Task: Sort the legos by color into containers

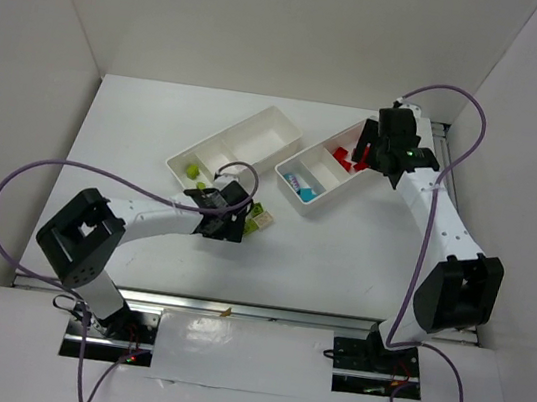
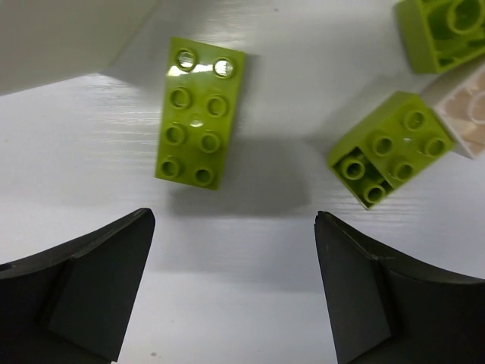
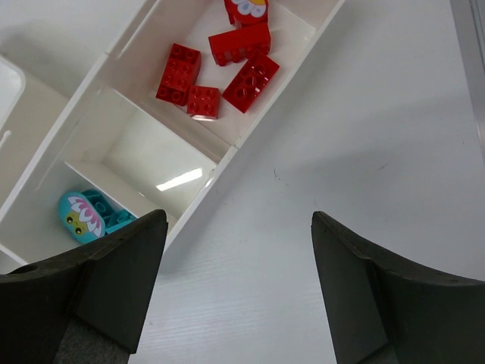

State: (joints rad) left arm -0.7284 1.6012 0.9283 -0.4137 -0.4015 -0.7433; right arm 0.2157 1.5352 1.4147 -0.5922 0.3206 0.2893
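A lime green 2x4 lego (image 2: 198, 112) lies studs up on the table just ahead of my left gripper (image 2: 233, 218), which is open with nothing between its fingers. To its right are a smaller lime lego (image 2: 394, 148), an upturned lime one (image 2: 443, 30) and a pale beige one (image 2: 466, 114). The left container (image 1: 231, 145) holds two lime legos (image 1: 192, 170). My right gripper (image 3: 239, 216) hangs open and empty over bare table beside the right container (image 3: 227, 155). Several red legos (image 3: 220, 68) fill its far compartment; a cyan lego (image 3: 87, 216) lies at its near end.
A corner of the left container (image 2: 61, 38) stands close to the lime 2x4 brick. The two trays lie slanted side by side at the table's middle (image 1: 329, 165). White walls close in the table on three sides. Purple cables loop off both arms.
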